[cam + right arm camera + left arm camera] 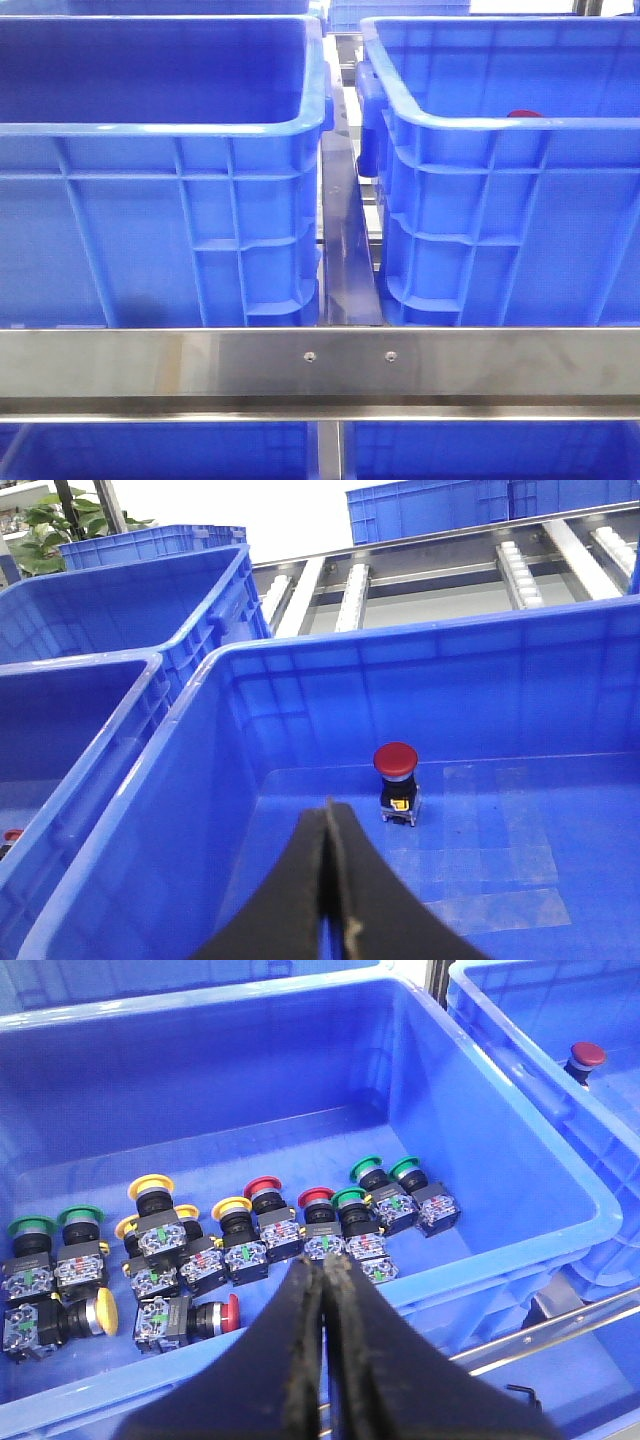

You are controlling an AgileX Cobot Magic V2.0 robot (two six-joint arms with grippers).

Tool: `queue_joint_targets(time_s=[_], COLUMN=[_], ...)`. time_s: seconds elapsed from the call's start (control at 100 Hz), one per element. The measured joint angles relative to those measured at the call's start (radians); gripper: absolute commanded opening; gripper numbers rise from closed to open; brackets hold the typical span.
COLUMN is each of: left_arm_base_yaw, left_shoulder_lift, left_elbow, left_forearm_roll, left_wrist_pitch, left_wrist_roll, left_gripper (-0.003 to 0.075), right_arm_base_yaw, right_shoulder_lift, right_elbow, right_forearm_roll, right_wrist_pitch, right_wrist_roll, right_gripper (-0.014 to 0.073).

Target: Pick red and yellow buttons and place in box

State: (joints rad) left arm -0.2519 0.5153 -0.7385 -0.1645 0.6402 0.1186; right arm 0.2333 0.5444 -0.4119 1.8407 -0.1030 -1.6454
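Blue crates everywhere, two side by side behind a steel rail [320, 365]. The left tool [325, 1270] hangs tilted down over the left crate [520, 1150], fingers pressed together with nothing between them, right above a cluster of red, yellow and green buttons [250, 1235] on the crate floor. The right tool [328, 815] is also closed and empty, angled down into the box [300, 660]. One red button [396, 780] stands upright on the box floor, a bit beyond the tips. No arms visible from the front.
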Motion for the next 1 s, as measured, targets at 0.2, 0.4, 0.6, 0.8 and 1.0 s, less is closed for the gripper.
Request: queue_joint_targets(time_s=[0.2, 0.4, 0.6, 0.8, 1.0], left_arm_base_yaw=[0.000, 0.000, 0.000, 0.000, 0.010], left_shoulder_lift=[0.000, 0.000, 0.002, 0.109, 0.366], left_elbow=[0.000, 0.026, 0.067, 0.049, -0.073], left_forearm_roll=[0.000, 0.000, 0.000, 0.000, 0.026], left_wrist_pitch=[0.000, -0.040, -0.100, -0.138, -0.132], left_wrist_roll=[0.000, 0.000, 0.000, -0.009, -0.087], left_gripper=[0.0245, 0.0518, 0.0517, 0.0517, 0.0517], right_arm_base_yaw=[0.000, 0.000, 0.000, 0.000, 0.000], right_shoulder_lift=[0.000, 0.000, 0.000, 0.000, 0.000], right_elbow=[0.000, 0.000, 0.000, 0.000, 0.000], right_forearm_roll=[0.000, 0.000, 0.000, 0.000, 0.000], right_wrist_pitch=[0.000, 0.002, 0.002, 0.002, 0.002], right_wrist_roll=[0.000, 0.000, 0.000, 0.000, 0.000], right_gripper=[-0.0067, -0.0067, -0.0067, -0.0067, -0.0067])
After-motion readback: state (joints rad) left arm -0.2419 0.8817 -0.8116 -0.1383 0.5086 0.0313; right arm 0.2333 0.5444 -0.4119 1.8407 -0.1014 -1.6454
